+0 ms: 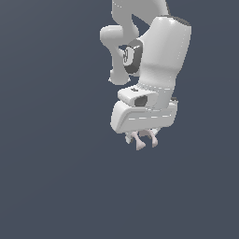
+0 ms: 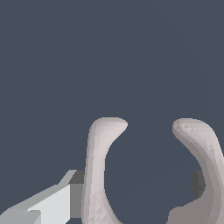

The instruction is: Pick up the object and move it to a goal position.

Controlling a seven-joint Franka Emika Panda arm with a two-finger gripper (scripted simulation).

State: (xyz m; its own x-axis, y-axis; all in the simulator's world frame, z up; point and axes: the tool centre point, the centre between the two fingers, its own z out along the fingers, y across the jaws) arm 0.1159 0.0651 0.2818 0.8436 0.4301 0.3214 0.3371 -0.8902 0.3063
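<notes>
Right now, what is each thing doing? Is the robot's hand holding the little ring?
gripper: shut on the ring, pointing down.
ring: held between the fingers, its prongs sticking out below the gripper; the open gap of its C shows in the wrist view.
arm: bent over above the gripper.

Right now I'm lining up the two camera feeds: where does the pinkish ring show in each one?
Exterior view: the ring hangs just under the claw, a little right of centre and below the middle.
Wrist view: it fills the lower half, its two curved arms rising around a gap.
Shared landmark: the claw's pale finger beside the ring.
</notes>
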